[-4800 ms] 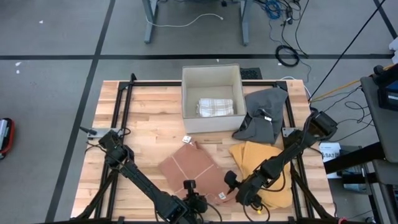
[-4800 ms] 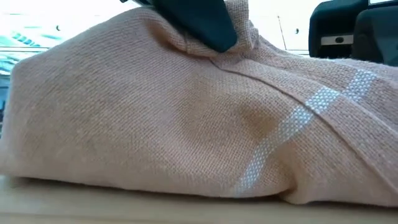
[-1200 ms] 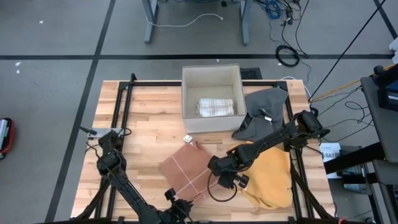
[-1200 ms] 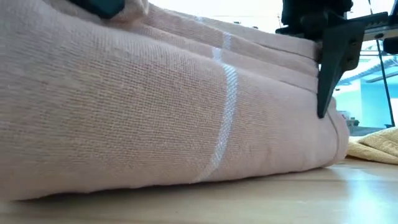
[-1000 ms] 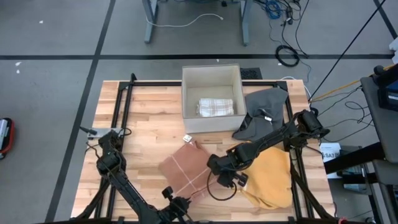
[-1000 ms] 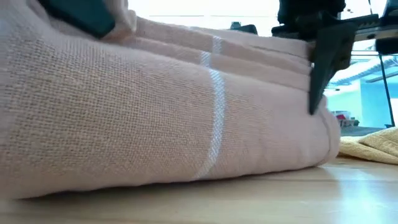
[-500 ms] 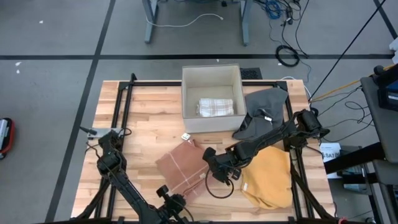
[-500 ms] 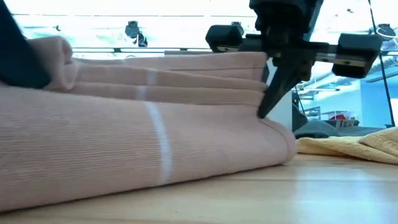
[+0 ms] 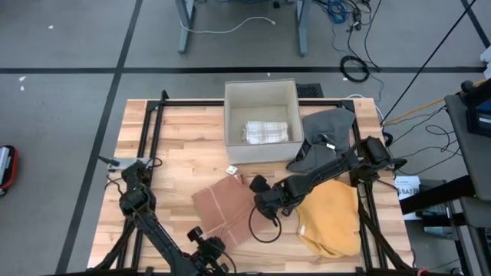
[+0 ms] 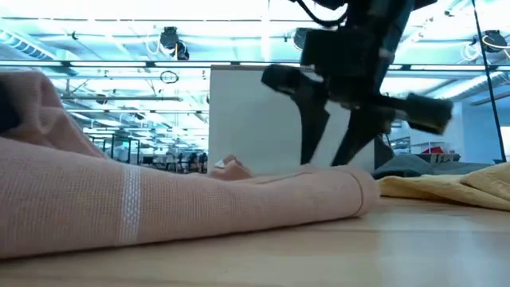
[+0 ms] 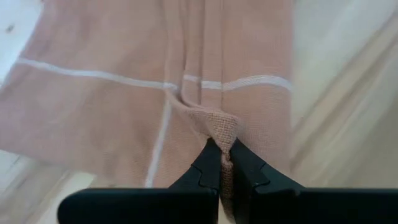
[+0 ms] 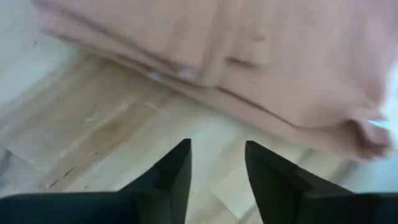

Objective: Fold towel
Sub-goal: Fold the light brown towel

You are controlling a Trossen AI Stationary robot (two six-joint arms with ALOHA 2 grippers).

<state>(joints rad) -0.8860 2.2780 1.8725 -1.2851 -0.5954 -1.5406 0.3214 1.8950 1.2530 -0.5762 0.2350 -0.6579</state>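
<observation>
Plainly, the risk lies at the near corner: the left gripper (image 11: pixel 219 167) has its jaws closed tight on a pinch of the pink towel (image 9: pixel 222 213), and any pull from there could drag the folded layers askew or peel the top flap back open. The towel lies folded on the counter (image 9: pixel 184 146), in front of the white box (image 9: pixel 261 115) and just beside the yellow cloth (image 9: pixel 330 218). The right gripper (image 12: pixel 214 165) hangs off the towel's far edge, jaws parted and holding nothing, bare wood showing between them.
</observation>
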